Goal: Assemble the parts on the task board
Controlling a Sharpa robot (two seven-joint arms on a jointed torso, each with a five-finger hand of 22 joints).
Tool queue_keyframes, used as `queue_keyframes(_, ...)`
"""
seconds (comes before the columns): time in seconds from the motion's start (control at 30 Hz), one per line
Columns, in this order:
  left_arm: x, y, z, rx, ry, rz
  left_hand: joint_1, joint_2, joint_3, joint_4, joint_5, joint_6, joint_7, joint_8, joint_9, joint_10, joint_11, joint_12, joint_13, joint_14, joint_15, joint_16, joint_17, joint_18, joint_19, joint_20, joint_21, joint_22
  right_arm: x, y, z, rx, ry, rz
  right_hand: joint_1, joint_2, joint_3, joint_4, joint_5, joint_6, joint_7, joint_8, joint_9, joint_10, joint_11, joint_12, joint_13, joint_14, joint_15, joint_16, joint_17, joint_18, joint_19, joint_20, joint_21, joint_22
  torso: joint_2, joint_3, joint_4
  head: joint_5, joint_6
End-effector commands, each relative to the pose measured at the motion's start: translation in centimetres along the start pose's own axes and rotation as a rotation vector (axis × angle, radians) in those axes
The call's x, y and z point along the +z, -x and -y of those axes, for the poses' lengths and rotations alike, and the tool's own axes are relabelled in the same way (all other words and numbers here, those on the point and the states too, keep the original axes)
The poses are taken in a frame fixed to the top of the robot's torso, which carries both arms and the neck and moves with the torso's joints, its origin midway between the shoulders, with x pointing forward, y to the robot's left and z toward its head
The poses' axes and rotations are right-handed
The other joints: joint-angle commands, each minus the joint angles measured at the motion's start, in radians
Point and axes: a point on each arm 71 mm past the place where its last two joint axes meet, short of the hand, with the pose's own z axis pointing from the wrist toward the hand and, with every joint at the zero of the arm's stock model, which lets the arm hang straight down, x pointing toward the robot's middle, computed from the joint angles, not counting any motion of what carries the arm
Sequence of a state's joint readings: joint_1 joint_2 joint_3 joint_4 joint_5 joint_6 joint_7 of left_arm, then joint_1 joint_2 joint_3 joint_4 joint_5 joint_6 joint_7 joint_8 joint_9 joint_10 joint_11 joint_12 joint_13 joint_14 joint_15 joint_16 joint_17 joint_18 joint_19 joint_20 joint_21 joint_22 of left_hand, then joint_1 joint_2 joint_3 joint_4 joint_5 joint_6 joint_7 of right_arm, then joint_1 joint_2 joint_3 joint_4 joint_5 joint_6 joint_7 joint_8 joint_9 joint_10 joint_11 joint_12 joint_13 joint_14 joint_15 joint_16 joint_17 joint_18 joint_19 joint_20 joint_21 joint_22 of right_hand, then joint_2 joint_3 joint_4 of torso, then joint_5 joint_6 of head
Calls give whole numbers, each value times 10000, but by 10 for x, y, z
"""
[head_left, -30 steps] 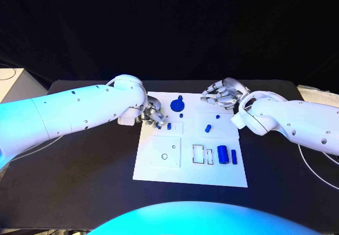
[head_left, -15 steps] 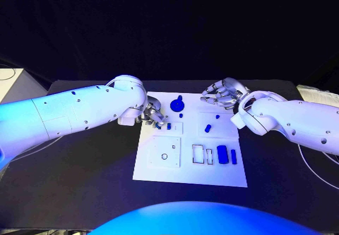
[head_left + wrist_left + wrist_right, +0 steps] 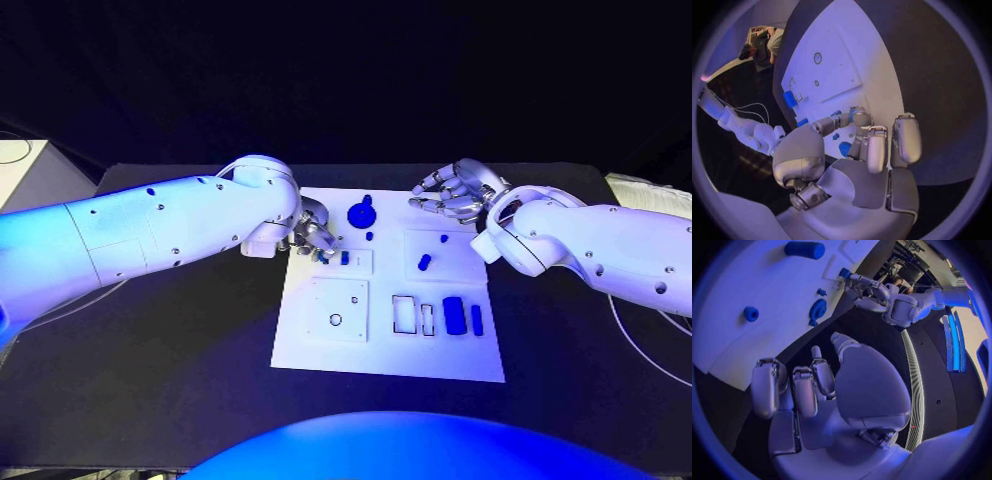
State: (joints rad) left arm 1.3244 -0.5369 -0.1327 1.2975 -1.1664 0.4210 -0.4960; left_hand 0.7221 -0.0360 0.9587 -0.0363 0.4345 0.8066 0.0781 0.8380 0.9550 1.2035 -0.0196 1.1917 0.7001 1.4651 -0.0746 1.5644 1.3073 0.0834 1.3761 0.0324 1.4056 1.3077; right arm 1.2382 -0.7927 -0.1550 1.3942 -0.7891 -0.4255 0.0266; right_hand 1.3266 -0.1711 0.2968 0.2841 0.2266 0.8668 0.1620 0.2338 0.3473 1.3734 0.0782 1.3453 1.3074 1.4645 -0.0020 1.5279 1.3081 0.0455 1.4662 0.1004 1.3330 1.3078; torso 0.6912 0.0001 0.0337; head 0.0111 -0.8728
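Your task board (image 3: 346, 345) lies in the middle of the black desk (image 3: 173, 380), centre of the frame. Your left hand (image 3: 315, 240) sits at the board's upper left corner, fingers (image 3: 877, 148) bent down over a small blue part (image 3: 345, 257); whether they actually pinch it, you cannot tell. Your right hand (image 3: 453, 193) hovers at the board's upper right edge, fingers (image 3: 804, 390) curled in and grasping nothing. A round blue part (image 3: 361, 214) lies between the hands, and a blue cylinder (image 3: 454, 314) rests lower right.
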Motion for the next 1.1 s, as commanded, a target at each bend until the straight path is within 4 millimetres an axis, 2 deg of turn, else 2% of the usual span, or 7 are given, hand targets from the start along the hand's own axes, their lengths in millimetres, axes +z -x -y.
queue_keyframes(0.03,3,-7,4,-49,-60,-97,239,166,1505,-1460,529,320,-279,-72,14,41,-41,50,25,1057,-44,64,2635,-156,59,-9,55,637,0,-2,-1,-23,115,-155,-40,-57,69,-7,25,-63,7,61,-15,-41,-7,47,506,828,28,-51,1841,74,154,10,-13,1065,-3,2,0,-4,2)
queue_keyframes(0.9,2,-14,4,71,233,-813,320,-1,1346,-1410,644,541,-339,-208,28,257,-94,33,94,1057,-81,64,2635,-172,126,-38,78,668,0,-1,-1,-24,107,-150,-53,-74,102,-9,49,-61,5,72,-15,-38,-9,51,498,823,25,-65,1822,75,155,8,-28,1062,-2,5,-1,-13,2)
queue_keyframes(1.1,2,-15,3,42,261,-892,334,-41,1122,-1338,610,629,-369,-295,36,366,-117,17,164,1057,-93,64,2635,-178,139,-44,61,663,-1,-1,-1,-24,107,-146,-53,-74,102,-9,49,-61,5,72,-15,-38,-9,51,498,823,25,-65,1822,75,155,8,-28,1062,-1,2,0,-22,2)
